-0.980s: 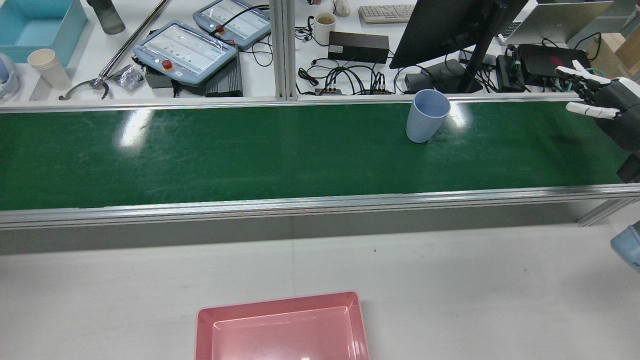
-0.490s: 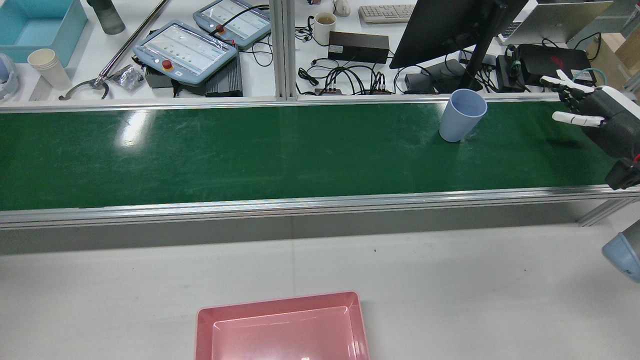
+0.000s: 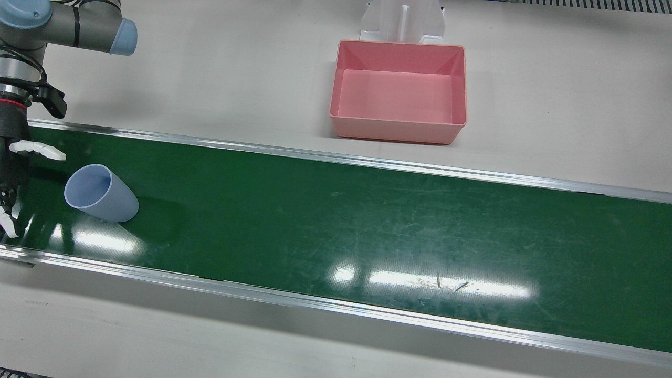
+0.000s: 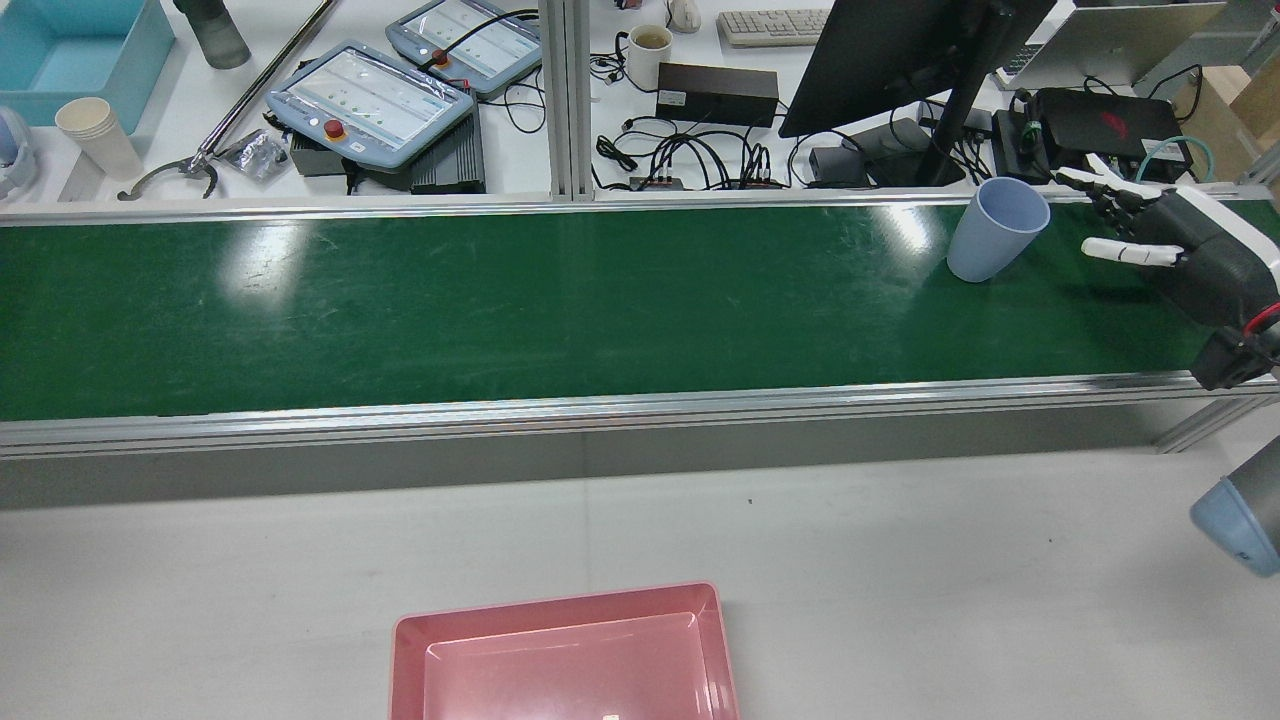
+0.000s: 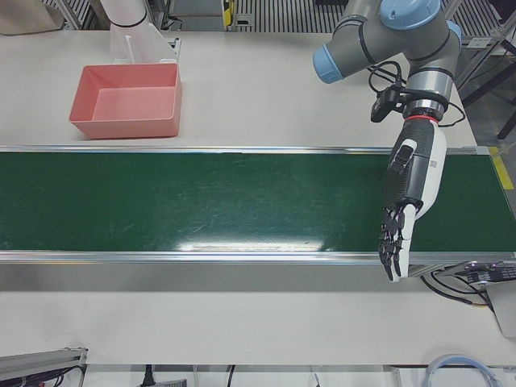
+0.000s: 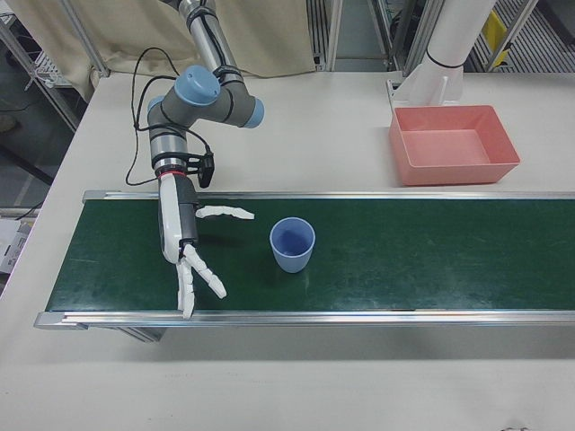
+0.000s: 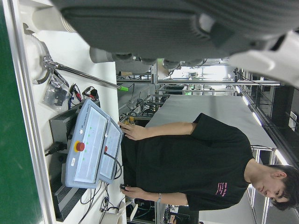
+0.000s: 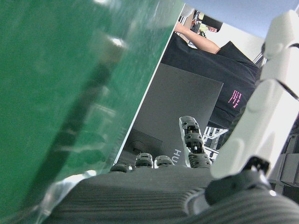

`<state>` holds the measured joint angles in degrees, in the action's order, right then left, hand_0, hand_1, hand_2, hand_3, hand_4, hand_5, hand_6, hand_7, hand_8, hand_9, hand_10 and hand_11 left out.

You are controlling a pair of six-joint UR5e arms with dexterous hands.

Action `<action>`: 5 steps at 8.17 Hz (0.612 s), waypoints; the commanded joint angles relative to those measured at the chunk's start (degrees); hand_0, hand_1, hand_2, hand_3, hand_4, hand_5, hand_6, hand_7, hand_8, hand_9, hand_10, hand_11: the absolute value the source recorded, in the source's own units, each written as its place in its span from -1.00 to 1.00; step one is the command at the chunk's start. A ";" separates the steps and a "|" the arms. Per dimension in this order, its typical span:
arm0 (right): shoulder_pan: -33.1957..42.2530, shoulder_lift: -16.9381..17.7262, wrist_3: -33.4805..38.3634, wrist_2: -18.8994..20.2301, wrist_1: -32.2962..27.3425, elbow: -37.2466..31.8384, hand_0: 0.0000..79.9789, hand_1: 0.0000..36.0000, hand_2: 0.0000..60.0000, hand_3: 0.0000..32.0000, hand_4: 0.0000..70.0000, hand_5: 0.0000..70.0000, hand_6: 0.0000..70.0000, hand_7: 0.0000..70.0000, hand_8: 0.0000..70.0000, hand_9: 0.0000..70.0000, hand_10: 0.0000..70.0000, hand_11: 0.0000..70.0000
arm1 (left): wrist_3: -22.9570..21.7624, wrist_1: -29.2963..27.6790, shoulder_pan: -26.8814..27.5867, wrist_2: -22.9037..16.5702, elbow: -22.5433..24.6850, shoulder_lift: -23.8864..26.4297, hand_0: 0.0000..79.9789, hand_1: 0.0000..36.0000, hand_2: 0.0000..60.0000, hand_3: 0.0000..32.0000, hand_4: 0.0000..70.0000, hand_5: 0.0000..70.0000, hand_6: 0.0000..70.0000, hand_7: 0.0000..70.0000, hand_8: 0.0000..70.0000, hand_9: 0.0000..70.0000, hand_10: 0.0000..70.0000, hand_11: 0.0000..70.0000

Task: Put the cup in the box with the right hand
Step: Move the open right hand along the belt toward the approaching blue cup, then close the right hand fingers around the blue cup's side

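Blue cup (image 6: 292,244) upright on belt (image 6: 431,260); right hand (image 6: 190,260) spread, empty | left hand (image 5: 401,211) extended, empty

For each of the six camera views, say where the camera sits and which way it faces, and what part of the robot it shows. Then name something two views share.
Front view: overhead, looking down; right robot hand beside the blue cup.
Rear view: high behind, facing forward; right robot hand.
Left-front view: operators' side, facing the robot; left robot hand.
Right-front view: operators' side; right robot hand.
Left hand view: on the left robot hand, facing the desk.
Right hand view: on the right robot hand, low over the green belt.
Shared: the pink box shows in all four fixed views.
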<state>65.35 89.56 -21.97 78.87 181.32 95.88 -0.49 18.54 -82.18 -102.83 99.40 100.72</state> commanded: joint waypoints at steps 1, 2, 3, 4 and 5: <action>-0.58 0.00 0.00 -0.03 -0.53 0.10 0.07 -0.22 -0.49 -1.00 -1.00 -0.88 -0.95 -0.98 -0.90 -0.90 -1.00 -1.00 | 0.05 0.00 0.00 0.00 0.00 0.00 -1.00 -1.00 -1.00 -1.00 -1.00 -1.00 -1.00 -1.00 -1.00 -1.00 -1.00 -1.00; -0.75 0.00 0.00 -0.03 -0.53 0.10 0.07 -0.22 -0.49 -1.00 -1.00 -0.88 -0.95 -0.95 -0.90 -0.90 -1.00 -1.00 | -0.04 0.00 0.00 0.00 0.00 0.00 -1.00 -1.00 -1.00 -1.00 -1.00 -1.00 -1.00 -1.00 -1.00 -1.00 -1.00 -1.00; -0.84 0.00 0.00 -0.03 -0.53 0.18 0.08 -0.21 -0.49 -1.00 -1.00 -0.88 -0.94 -0.93 -0.90 -0.91 -1.00 -1.00 | 0.05 0.00 0.09 0.00 0.00 0.00 -1.00 -1.00 -1.00 -1.00 -1.00 -1.00 -1.00 -1.00 -1.00 -1.00 -1.00 -1.00; -1.01 -0.09 0.09 -0.12 -0.44 0.19 0.08 -0.21 -0.48 -1.00 -1.00 -0.88 -0.94 -0.93 -0.89 -0.90 -1.00 -1.00 | -0.04 0.00 0.00 0.00 0.00 0.00 -1.00 -1.00 -1.00 -1.00 -1.00 -1.00 -1.00 -1.00 -1.00 -1.00 -1.00 -1.00; -1.19 -0.17 0.09 -0.55 -0.53 0.19 0.07 -0.20 -0.43 -1.00 -1.00 -0.88 -0.93 -0.84 -0.89 -0.89 -1.00 -1.00 | 0.05 0.00 0.00 0.00 0.00 0.00 -1.00 -1.00 -1.00 -1.00 -1.00 -1.00 -1.00 -1.00 -1.00 -1.00 -1.00 -1.00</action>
<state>64.52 89.54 -21.95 78.81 180.83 96.03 -0.49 18.55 -82.16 -102.83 99.40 100.72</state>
